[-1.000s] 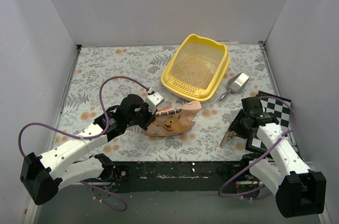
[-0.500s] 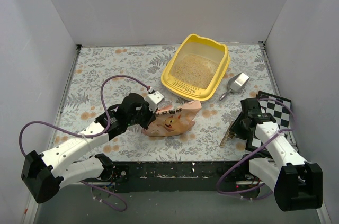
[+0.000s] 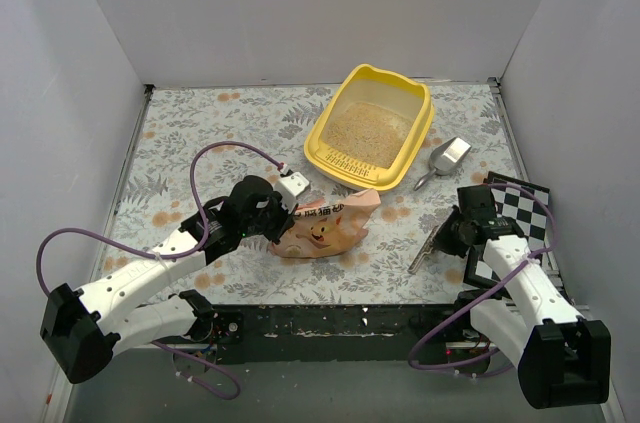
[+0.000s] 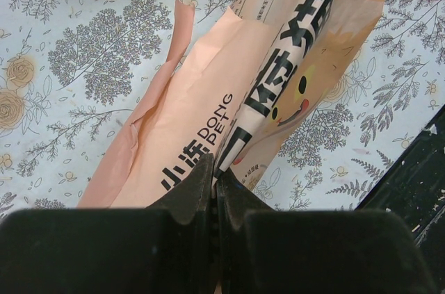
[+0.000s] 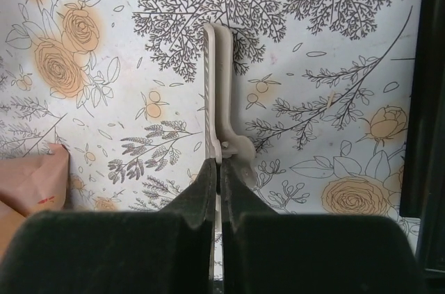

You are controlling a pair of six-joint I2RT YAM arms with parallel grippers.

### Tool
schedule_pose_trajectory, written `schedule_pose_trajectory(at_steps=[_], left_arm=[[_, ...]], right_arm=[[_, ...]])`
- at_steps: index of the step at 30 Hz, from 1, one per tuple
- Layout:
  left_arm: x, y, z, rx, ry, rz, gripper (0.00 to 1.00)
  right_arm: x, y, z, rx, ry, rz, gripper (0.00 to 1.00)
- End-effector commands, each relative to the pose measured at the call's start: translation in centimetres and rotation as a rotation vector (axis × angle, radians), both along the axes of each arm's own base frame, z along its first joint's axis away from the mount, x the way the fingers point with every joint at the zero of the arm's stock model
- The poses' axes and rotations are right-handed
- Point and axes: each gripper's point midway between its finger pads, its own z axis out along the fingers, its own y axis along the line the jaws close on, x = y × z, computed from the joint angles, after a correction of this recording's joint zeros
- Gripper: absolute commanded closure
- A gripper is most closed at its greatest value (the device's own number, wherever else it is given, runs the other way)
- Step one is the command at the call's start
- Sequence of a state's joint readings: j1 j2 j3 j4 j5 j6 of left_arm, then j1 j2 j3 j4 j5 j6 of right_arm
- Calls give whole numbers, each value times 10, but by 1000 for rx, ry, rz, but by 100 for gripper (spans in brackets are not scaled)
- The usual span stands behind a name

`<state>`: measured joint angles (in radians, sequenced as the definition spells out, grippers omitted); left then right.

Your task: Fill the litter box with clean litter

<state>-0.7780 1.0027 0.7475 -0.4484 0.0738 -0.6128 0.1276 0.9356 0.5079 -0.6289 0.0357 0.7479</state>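
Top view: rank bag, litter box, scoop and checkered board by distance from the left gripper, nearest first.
1. Bag: front centre, its edge pinched in the left gripper.
2. Litter box: behind the bag, toward the back right.
3. Scoop: just right of the box.
4. Checkered board: at the table's far right edge.
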Motion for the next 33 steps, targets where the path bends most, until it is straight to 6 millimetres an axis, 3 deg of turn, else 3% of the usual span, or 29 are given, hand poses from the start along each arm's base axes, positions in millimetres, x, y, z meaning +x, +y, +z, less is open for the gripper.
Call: schedule_pose_trajectory(at_steps=[1, 7, 9, 16, 20, 24, 30, 33], left_arm=[[8, -3, 21, -44, -41, 22, 100], [10, -3, 28, -47, -53, 31, 100], [12, -3, 31, -41, -53, 37, 88], [8, -13, 52, -21, 41, 14, 67], [-3, -34, 100, -135, 96, -47, 57], [5, -56, 159, -242, 161, 4, 62], [20, -100, 224, -476, 214, -75, 60], [36, -107, 254, -652, 254, -136, 60]], right_arm=[[1, -15, -3, -77, -9, -18, 99], [19, -18, 32, -113, -126, 35, 99], [25, -19, 47, -128, -155, 50, 99], [58, -18, 119, -182, -314, 168, 99], [80, -5, 179, -182, -479, 292, 99], [97, 25, 243, -118, -676, 462, 99], [98, 75, 304, 63, -868, 654, 99], [94, 94, 327, 156, -952, 725, 99]])
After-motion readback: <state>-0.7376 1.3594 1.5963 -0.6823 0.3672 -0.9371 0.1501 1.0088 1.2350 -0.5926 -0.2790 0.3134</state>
